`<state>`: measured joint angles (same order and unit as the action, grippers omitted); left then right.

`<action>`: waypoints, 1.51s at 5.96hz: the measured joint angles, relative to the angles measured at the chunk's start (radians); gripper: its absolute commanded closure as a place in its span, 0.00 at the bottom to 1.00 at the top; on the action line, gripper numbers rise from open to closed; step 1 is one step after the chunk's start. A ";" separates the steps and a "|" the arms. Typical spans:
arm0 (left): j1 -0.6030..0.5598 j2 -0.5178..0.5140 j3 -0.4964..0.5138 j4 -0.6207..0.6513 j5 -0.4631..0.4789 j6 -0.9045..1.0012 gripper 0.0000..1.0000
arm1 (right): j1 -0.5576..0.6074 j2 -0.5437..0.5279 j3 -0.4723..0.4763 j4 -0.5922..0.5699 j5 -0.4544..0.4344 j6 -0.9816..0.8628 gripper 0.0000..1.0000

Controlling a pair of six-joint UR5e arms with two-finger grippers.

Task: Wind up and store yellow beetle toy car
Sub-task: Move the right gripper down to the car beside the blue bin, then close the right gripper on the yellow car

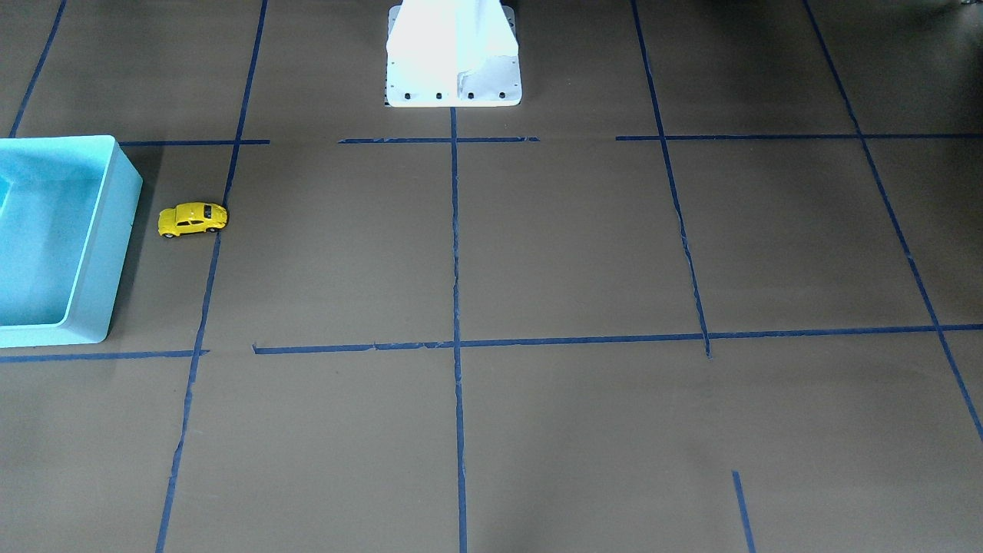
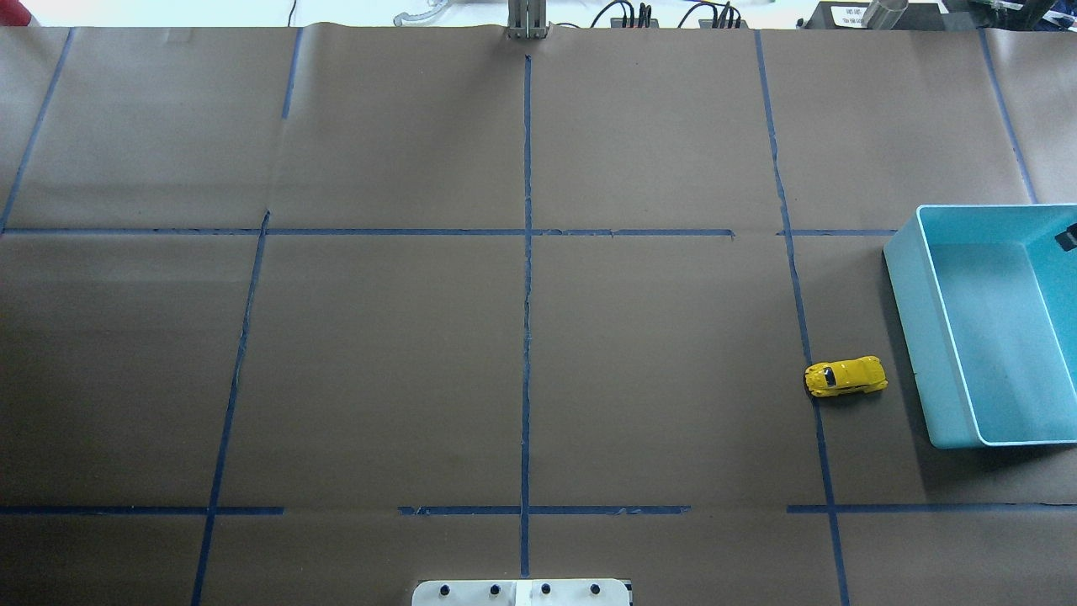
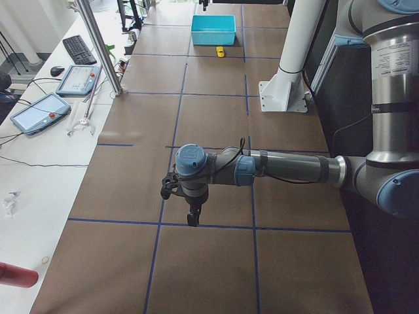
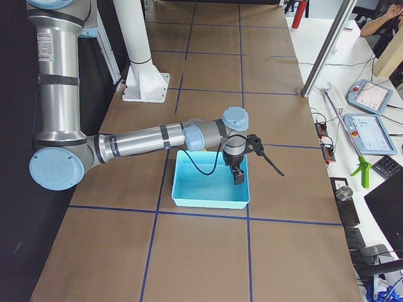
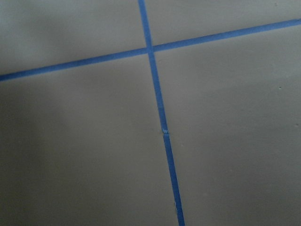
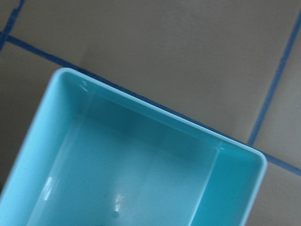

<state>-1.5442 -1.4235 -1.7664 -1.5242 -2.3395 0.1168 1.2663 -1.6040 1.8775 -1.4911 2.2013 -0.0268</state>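
Note:
The yellow beetle toy car [image 1: 193, 220] stands on its wheels on the brown table, just beside the outer wall of the turquoise bin [image 1: 115, 230]. It also shows in the overhead view [image 2: 846, 376] and, far off, in the exterior left view [image 3: 220, 52]. The bin [image 2: 913, 337] looks empty. My right gripper [image 4: 238, 176] hangs over the inside of the bin [image 4: 208, 201]; I cannot tell if it is open or shut. My left gripper [image 3: 193, 219] hangs over bare table far from the car; I cannot tell its state.
The white robot base [image 1: 453, 61] stands at the table's robot-side edge. Blue tape lines [image 2: 527, 295] grid the brown paper. The right wrist view looks down into a bin corner [image 6: 155, 110]. Tablets and cables lie on the side bench [image 3: 39, 111].

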 measured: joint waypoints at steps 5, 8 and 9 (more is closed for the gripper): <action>-0.029 0.003 0.066 0.011 -0.004 0.003 0.00 | -0.557 0.029 0.192 0.008 -0.202 -0.239 0.00; -0.030 0.003 0.068 0.010 -0.005 0.001 0.00 | -0.644 0.044 0.118 0.014 -0.332 -0.563 0.00; -0.030 0.004 0.069 0.010 -0.006 0.001 0.00 | -0.649 0.047 0.100 0.015 -0.342 -0.602 0.00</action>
<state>-1.5738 -1.4200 -1.6976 -1.5141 -2.3450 0.1181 0.6173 -1.5573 1.9771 -1.4761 1.8594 -0.6292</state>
